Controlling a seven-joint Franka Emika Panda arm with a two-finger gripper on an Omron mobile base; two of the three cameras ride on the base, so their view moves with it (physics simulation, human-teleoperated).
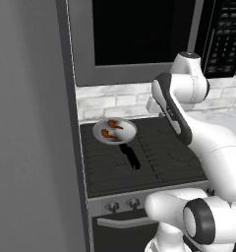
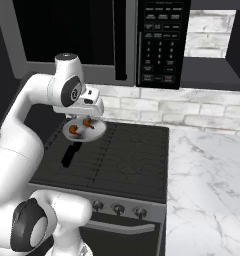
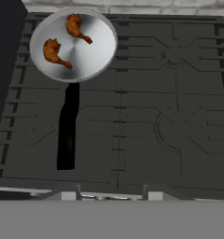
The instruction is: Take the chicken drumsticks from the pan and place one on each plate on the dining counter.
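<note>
Pan: the small grey frying pan (image 3: 73,44) sits on the back left burner of the black stove (image 3: 146,116). Its black handle (image 3: 68,126) points toward the front of the stove, so it is easy to reach.

Drumsticks: two orange-brown chicken drumsticks (image 3: 53,52) (image 3: 76,27) lie side by side inside the pan, close together but not touching. Both are in the pan, so I think no food has been moved to a plate yet.

Arm: the white arm (image 1: 198,133) bends up and over the stove, with its hand above the stove, near the pan. I think it is held high so the hand camera can look down on the pan and find the chicken.

Pincer: the pincer (image 2: 92,102) shows as a small white block just above the pan in the right base view. Its tips are spread wide apart and it holds nothing.

Desk: a white marble desk (image 2: 207,180) sits right beside the stove on the right.

Next step: I think the pincer needs to keep its tips apart, go down into the pan, and pinch one drumstick.

Watch out: the drumsticks are small and the pan wall is low, so a push could slide the pan or the meat.
</note>
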